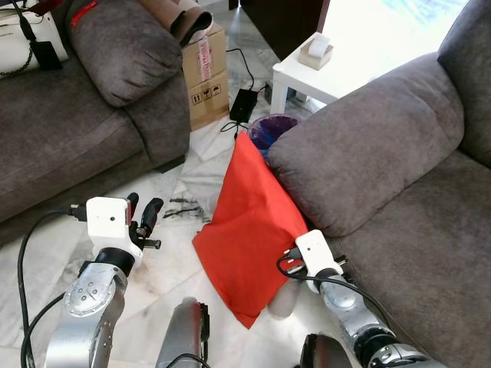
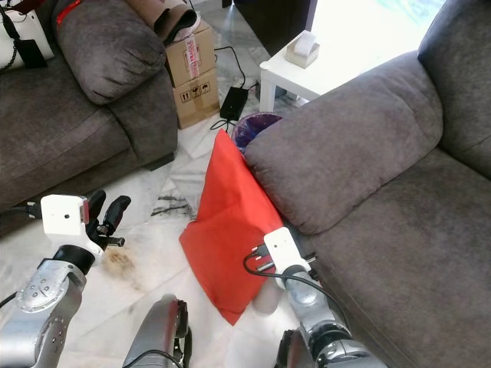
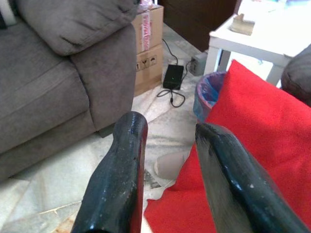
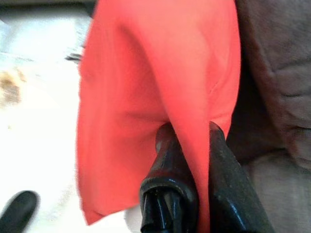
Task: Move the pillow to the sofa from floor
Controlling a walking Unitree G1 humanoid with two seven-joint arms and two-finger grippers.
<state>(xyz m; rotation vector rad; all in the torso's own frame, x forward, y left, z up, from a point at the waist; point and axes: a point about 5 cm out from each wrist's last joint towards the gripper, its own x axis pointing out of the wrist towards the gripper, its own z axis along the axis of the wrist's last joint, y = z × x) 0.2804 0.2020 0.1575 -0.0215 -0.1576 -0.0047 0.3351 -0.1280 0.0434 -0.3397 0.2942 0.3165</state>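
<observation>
A: Where is the pillow (image 1: 249, 230)?

B: Centre of the frame, upright on the floor (image 1: 173, 268), leaning against the arm of the sofa (image 1: 414, 215) on the right. Its top corner is near a bin (image 1: 272, 129).

A: The right tool (image 4: 187, 145)?

B: Lower centre-right, at the pillow's right edge. Its 2 fingers are pinched onto a fold of the red cloth.

A: And the left tool (image 1: 144, 217)?

B: Lower left, over the floor, apart from the pillow. Its fingers stand spread with nothing between them.

A: Anything else?

B: A second sofa (image 1: 69, 130) upper left, a box (image 1: 205, 73) beside it, a white worktop (image 1: 307, 77) at the top.
</observation>
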